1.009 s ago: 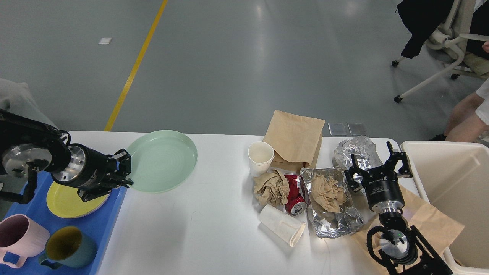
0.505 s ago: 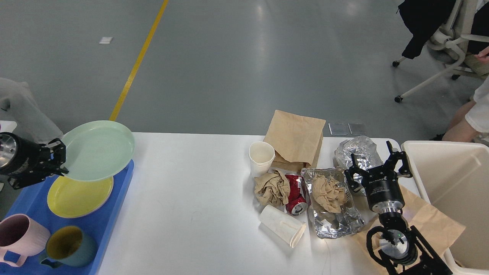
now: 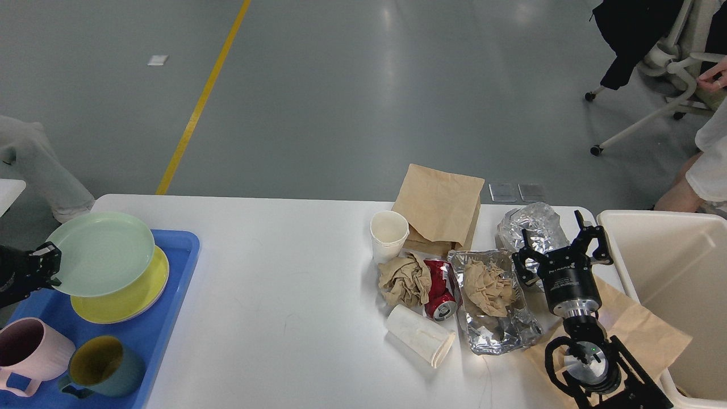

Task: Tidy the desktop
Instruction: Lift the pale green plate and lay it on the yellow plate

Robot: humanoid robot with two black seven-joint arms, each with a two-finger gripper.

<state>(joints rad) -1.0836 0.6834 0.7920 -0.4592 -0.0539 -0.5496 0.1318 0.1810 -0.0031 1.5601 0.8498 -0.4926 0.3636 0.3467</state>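
Observation:
The white desktop [image 3: 284, 272] spans the view. My left gripper [image 3: 44, 264] is at the far left, shut on the left rim of a pale green plate [image 3: 102, 260]. It holds the plate over a yellow plate [image 3: 145, 289] on the blue tray [image 3: 182, 250]. Whether the green plate rests on the yellow one I cannot tell. My right gripper [image 3: 561, 244] is open and empty. It hovers over a crumpled foil ball [image 3: 531, 221], beside a foil tray [image 3: 500, 329] that holds a crumpled brown napkin [image 3: 488, 284].
The tray also holds a pink mug [image 3: 28, 352] and a teal mug [image 3: 105, 366]. Right of centre lie a brown paper bag [image 3: 440, 204], an upright paper cup [image 3: 388, 233], a crumpled napkin [image 3: 404, 278], a red can [image 3: 438, 289] and a tipped cup [image 3: 420, 335]. A cream bin [image 3: 670, 272] stands at the right.
My left arm has carried the green plate leftward off the desktop to over the yellow plate on the blue tray. The right arm has not moved.

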